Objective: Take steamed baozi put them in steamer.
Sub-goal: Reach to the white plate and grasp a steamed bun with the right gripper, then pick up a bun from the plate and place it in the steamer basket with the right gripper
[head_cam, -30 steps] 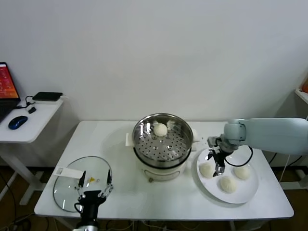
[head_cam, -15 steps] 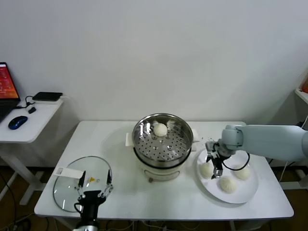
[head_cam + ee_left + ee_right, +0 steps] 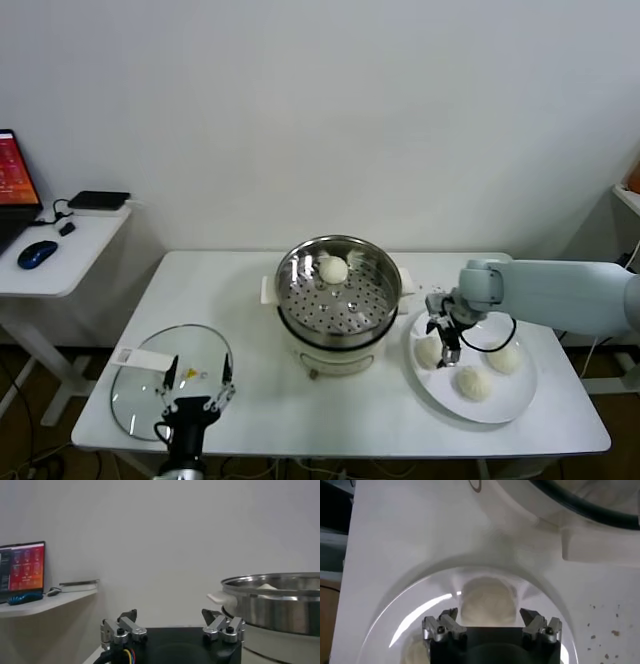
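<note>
The steel steamer (image 3: 338,300) stands on its cream base at the table's middle, with one baozi (image 3: 333,269) on its perforated tray. Three more baozi lie on the white plate (image 3: 515,398) to its right: one at the near-left (image 3: 428,352), one at the front (image 3: 472,382), one at the right (image 3: 504,359). My right gripper (image 3: 446,345) is open just above the near-left baozi (image 3: 487,601), its jaws spread on either side of it. My left gripper (image 3: 196,389) is open and empty at the table's front left, above the glass lid; in the left wrist view the steamer (image 3: 272,600) shows beside it.
A round glass lid (image 3: 150,385) lies at the front left of the white table (image 3: 330,415). A side desk (image 3: 55,250) with a laptop, mouse and black box stands at the far left. The plate reaches close to the table's right front edge.
My right gripper has moved a little left and down over the plate, from between the buns to right over the near-left baozi. The left arm has not moved.
</note>
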### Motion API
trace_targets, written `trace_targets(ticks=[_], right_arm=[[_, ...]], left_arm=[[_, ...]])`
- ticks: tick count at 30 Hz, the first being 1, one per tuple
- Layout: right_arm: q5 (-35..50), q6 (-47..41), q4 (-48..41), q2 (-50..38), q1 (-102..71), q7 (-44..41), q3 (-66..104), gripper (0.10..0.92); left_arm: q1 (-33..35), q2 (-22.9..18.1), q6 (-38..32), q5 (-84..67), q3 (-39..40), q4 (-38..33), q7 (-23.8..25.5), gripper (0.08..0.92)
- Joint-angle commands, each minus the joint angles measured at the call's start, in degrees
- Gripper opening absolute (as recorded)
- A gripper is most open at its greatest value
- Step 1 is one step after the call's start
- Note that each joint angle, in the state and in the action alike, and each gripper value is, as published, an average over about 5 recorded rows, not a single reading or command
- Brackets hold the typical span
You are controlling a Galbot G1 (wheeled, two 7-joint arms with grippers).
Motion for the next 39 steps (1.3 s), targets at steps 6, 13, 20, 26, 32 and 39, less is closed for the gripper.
trace_targets(ticks=[6,13,20,26,32,39], right_arm=[[-1.3,0.0,0.1,-0.3,-0.2,-0.1,0.4,0.804],[-1.9,-0.1,0.0,-0.2,-0.2,0.0,0.3,0.743],[-2.1,0.0,-0.1,-0.1,-0.2,-0.1,0.4,0.663],[-1.6,0.4,0.8,-0.2,2.2,-1.0,-0.2,0.609],[2.1,2.8,5.2,-0.2,14.3,-3.4,-7.7,0.605],[9.3,7.2,9.9,-0.6,32.0,-11.4,-17.9,0.611]], left_arm=[[0.1,0.1,0.0,0.0,0.0,-0.1,0.1,0.823],[0.0,0.0,0.0,0.1,0.0,-0.2,0.2,0.823],[-0.1,0.0,0.0,0.1,-0.1,-0.2,0.2,0.823],[-0.2,0.0,0.0,0.2,-0.2,-0.2,0.2,0.823],[-0.2,-0.1,0.1,0.3,-0.3,-0.5,0.3,0.823],[-0.2,-0.3,0.5,0.6,0.1,-0.8,0.5,0.823]])
